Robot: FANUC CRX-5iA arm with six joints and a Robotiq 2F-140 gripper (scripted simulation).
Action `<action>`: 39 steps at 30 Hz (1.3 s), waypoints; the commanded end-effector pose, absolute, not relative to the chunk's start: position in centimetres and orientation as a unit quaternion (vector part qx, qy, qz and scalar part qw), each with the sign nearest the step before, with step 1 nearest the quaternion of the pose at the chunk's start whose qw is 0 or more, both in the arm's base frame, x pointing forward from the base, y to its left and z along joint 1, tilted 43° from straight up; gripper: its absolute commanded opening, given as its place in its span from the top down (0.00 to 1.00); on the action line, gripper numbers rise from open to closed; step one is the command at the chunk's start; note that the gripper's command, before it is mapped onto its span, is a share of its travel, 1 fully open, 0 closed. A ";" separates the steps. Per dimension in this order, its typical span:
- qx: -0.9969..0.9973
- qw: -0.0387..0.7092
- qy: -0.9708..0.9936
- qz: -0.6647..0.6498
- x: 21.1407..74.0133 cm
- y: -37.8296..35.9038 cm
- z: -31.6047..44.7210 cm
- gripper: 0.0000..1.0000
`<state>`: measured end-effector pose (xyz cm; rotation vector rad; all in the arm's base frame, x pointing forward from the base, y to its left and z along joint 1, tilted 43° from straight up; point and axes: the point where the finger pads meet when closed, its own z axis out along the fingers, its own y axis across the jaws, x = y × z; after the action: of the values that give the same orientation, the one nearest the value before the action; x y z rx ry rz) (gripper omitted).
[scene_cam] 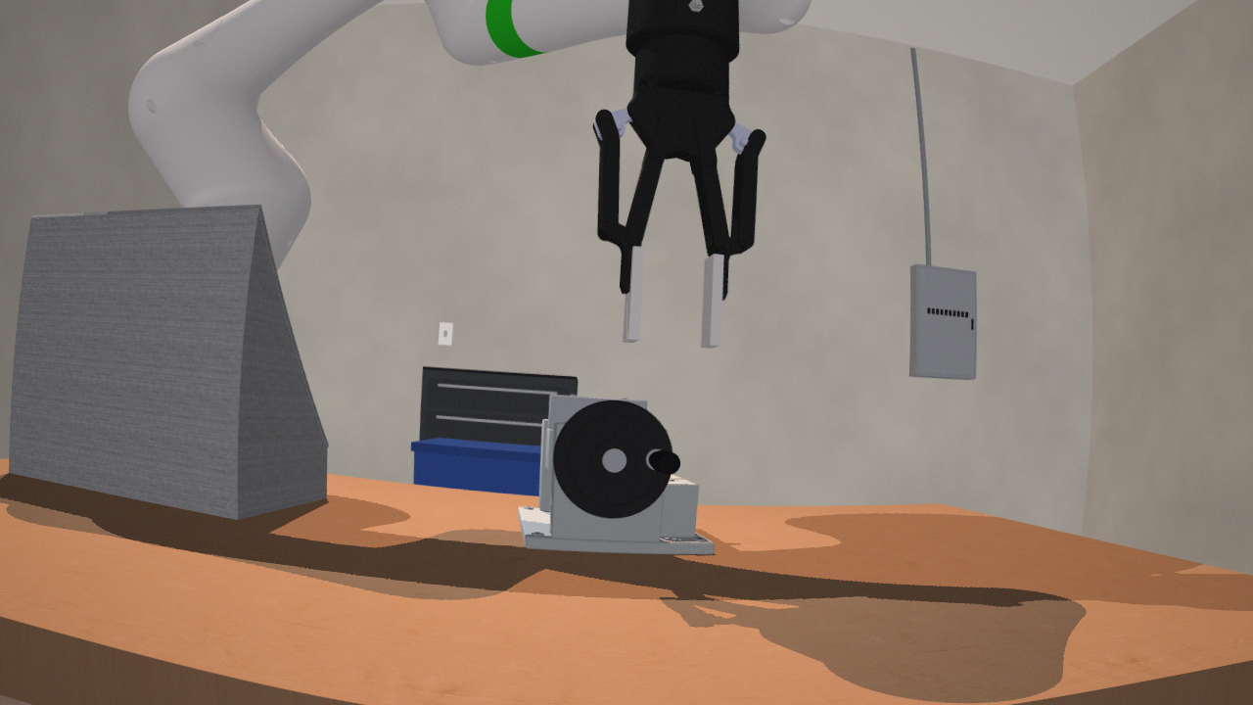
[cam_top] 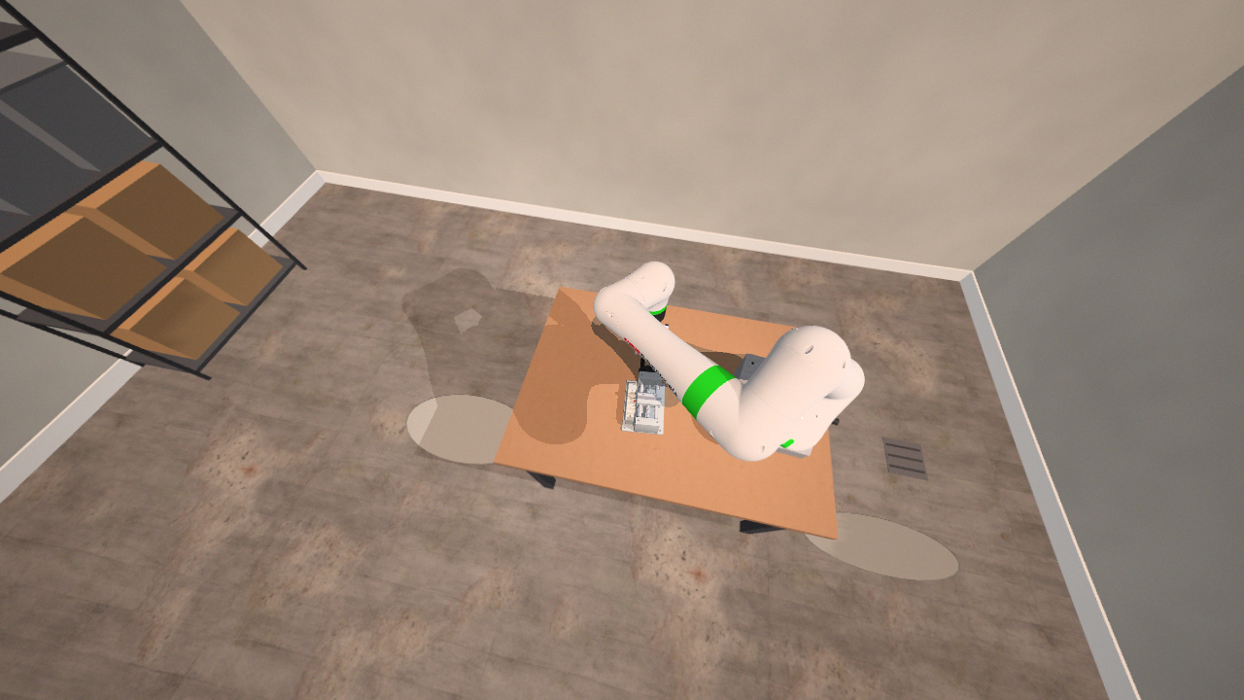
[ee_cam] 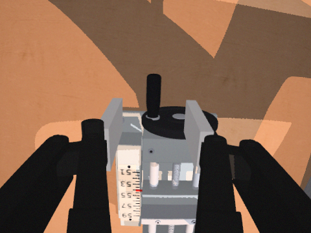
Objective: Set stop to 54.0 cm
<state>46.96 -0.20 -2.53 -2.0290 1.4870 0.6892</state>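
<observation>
The stop fixture (scene_cam: 613, 478) is a small grey block on a base plate on the orange table; it also shows in the overhead view (cam_top: 643, 406). Its black handwheel (scene_cam: 613, 458) faces the camera, with the crank knob (scene_cam: 664, 461) at the right of the disc. In the wrist view the knob (ee_cam: 153, 92) sticks out beyond the wheel (ee_cam: 173, 118), and a white ruler scale (ee_cam: 131, 190) has a red pointer (ee_cam: 138, 190) near the 55 mark. My gripper (scene_cam: 672, 337) hangs well above the fixture, fingers apart and empty; it also shows in the wrist view (ee_cam: 152, 134).
A grey wedge-shaped block (scene_cam: 158, 359) stands at the table's left. A blue and black toolbox (scene_cam: 486, 429) sits behind the fixture. A grey wall box (scene_cam: 943, 320) hangs at the right. A shelf rack (cam_top: 113, 217) stands at the far left of the room.
</observation>
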 end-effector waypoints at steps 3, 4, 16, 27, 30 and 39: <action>-0.750 0.264 0.550 0.255 47.0 -0.3 -2.5 0.67; -0.750 0.264 0.550 0.255 47.0 -0.3 -2.5 0.67; -0.750 0.264 0.550 0.255 47.0 0.7 -1.5 0.67; -0.750 0.264 0.550 0.255 47.2 8.6 5.7 0.67; -0.750 0.264 0.550 0.255 47.2 8.7 5.7 0.67; -0.750 0.264 0.550 0.255 47.1 9.1 5.3 0.67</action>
<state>47.14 9.04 5.35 -2.0286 1.4867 0.6899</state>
